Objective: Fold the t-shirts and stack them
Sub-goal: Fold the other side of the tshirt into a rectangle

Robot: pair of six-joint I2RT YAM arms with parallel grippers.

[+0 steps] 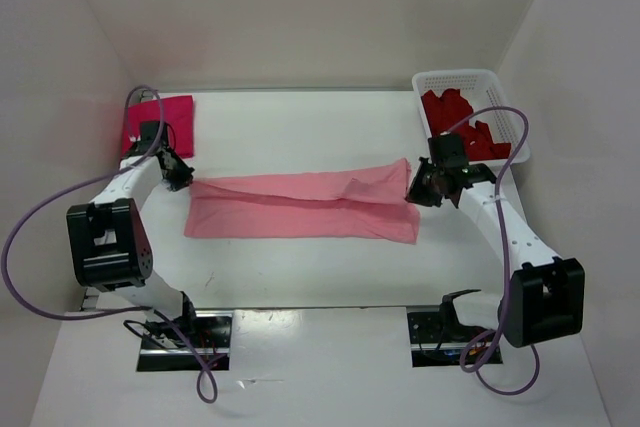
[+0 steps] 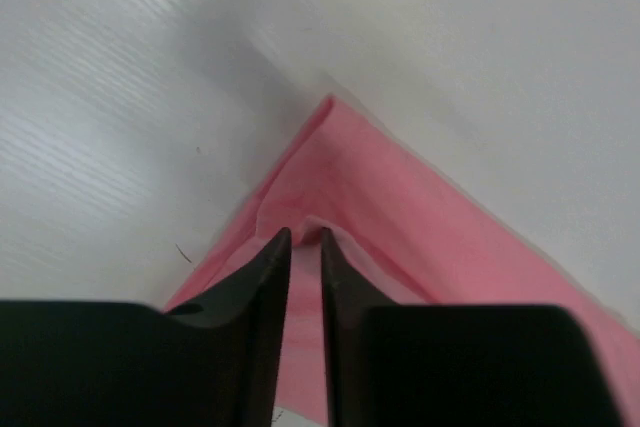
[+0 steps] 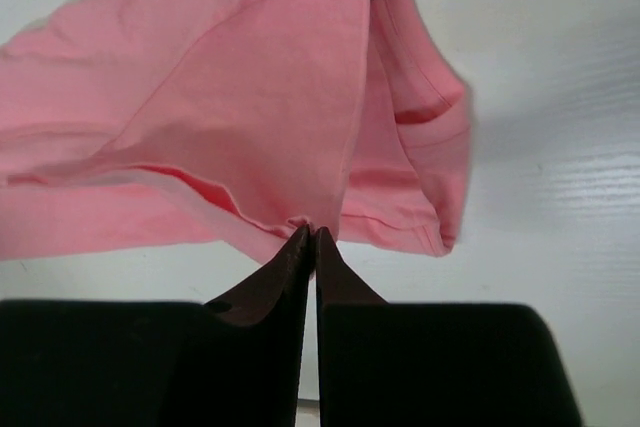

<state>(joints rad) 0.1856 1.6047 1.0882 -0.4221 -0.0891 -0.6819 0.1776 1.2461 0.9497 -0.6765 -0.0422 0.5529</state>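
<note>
A light pink t-shirt (image 1: 300, 205) lies folded into a long band across the middle of the table. My left gripper (image 1: 182, 177) is at its far left corner. In the left wrist view the jaws (image 2: 300, 235) stand a narrow gap apart over the cloth (image 2: 400, 197), with a small pucker at the tips. My right gripper (image 1: 418, 187) is at the band's right end, shut on a pinch of the hem (image 3: 311, 230) of the shirt (image 3: 230, 97). A folded magenta-pink t-shirt (image 1: 170, 112) lies at the back left. A dark red t-shirt (image 1: 455, 112) sits crumpled in the basket.
The white perforated basket (image 1: 455, 77) stands at the back right, close behind my right gripper. White walls enclose the table at the left, back and right. Both arm bases sit at the near edge, with purple cables looping beside them.
</note>
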